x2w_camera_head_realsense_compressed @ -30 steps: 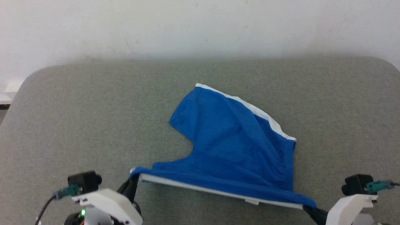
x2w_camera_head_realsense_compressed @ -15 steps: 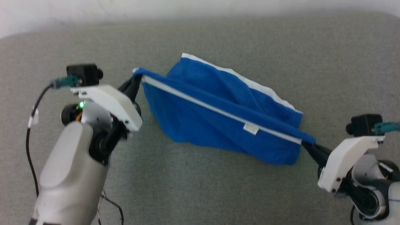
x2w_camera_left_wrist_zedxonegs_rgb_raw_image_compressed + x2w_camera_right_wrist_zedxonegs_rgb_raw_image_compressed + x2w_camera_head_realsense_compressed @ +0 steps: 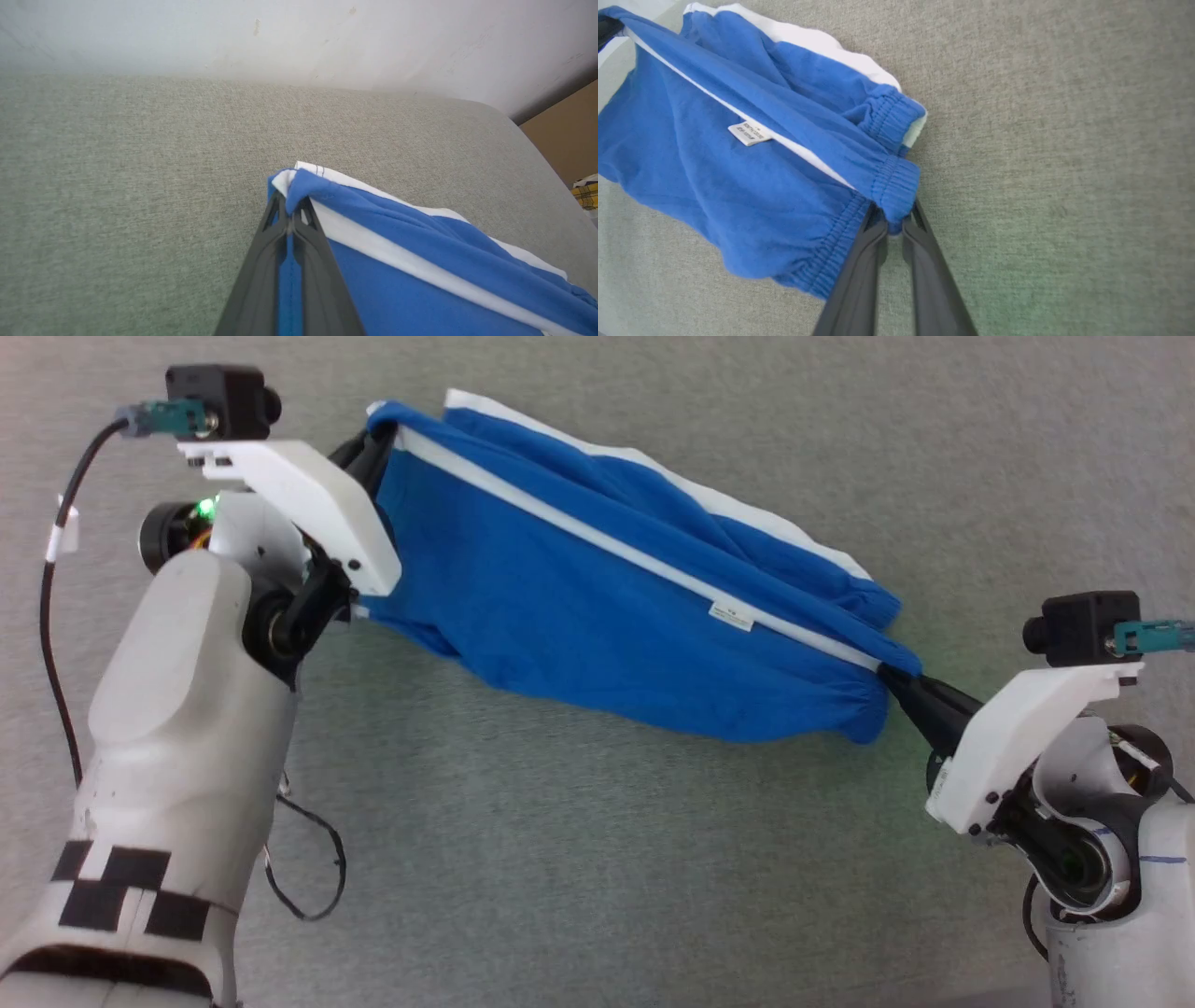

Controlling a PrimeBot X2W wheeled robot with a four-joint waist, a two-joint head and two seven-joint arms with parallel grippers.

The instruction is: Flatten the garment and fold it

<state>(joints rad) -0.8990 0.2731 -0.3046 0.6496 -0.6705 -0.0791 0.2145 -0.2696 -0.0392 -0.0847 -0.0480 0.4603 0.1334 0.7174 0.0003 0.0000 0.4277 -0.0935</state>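
Shorts strung up between your two pincers, loose blue cloth sagging below the taut white-striped edge. Left pincer is pinching one end of that edge, cloth bunched right over its tips. Right pincer nips the other end at the gathered elastic corner, fingers nearly pressed together on it. Label sits on the edge between them, nearer the right pincer. Grey cushion lies under both; can't tell if the low cloth touches it.

Step, I'd say: folding, w/ the held edge brought over towards the far edge but not yet laid down. Next move probably needs both pincers letting go, so the held edge drops onto the cloth beneath. Watch the leg bunched beyond the edge.
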